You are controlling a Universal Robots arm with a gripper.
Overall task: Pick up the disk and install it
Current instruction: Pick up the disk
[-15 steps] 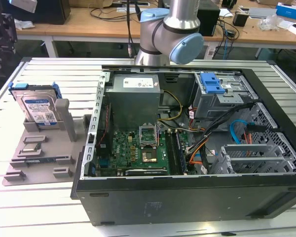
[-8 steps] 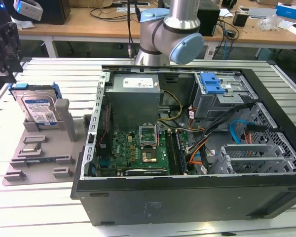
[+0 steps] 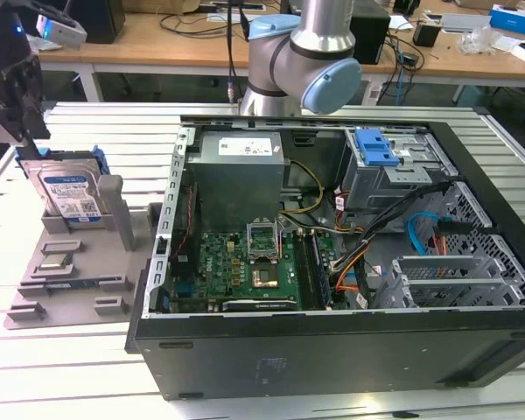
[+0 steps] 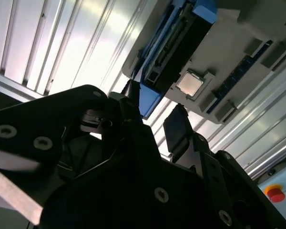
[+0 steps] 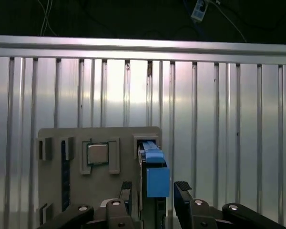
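Observation:
The disk (image 3: 69, 194) stands on edge in a slot of a grey holder (image 3: 70, 289) at the exterior view's left, its blue-and-white label facing out and a blue frame around it. My gripper (image 3: 28, 140) hangs just above its top edge. In the first wrist view the gripper (image 5: 153, 191) is open, and the two black fingertips (image 5: 127, 190) flank the blue frame of the disk (image 5: 155, 174) with a gap on each side. The second wrist view shows the same: gripper (image 4: 152, 117) astride the blue end of the disk (image 4: 148, 101), not touching it.
An open computer case (image 3: 332, 350) lies at the exterior view's right, with a motherboard (image 3: 245, 262), a grey power supply box (image 3: 241, 166) and a drive cage with a blue latch (image 3: 376, 149). A processor chip (image 5: 97, 153) sits in the holder. The arm's base (image 3: 302, 61) stands behind the case.

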